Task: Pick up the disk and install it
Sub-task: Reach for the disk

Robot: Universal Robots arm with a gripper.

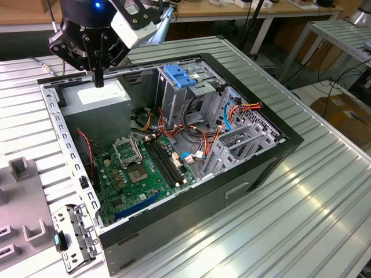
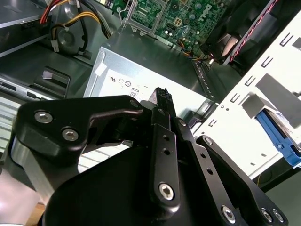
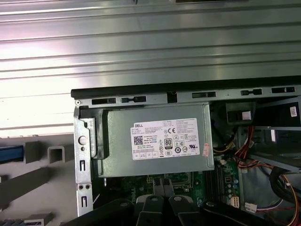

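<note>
My gripper (image 1: 99,81) hangs shut and holds nothing. It is just above the grey power-supply box with a white sticker (image 1: 95,97) in the far corner of the open computer case (image 1: 272,156). In the second wrist view its fingers (image 2: 163,96) press together over that box. A blue plastic edge with grey metal above it (image 2: 282,139), apparently the disk, lies outside the case wall. The same blue edge (image 3: 9,153) shows in the first wrist view, set in a grey fixture beside the case. The metal drive cage with a blue handle (image 1: 179,78) stands inside the case.
The case lies open on a ribbed metal table (image 1: 324,202). A green motherboard (image 1: 142,171) and orange and red cables (image 1: 203,139) sit inside it. A grey slotted fixture (image 1: 23,197) and a perforated metal bracket (image 1: 75,237) lie at the exterior view's left.
</note>
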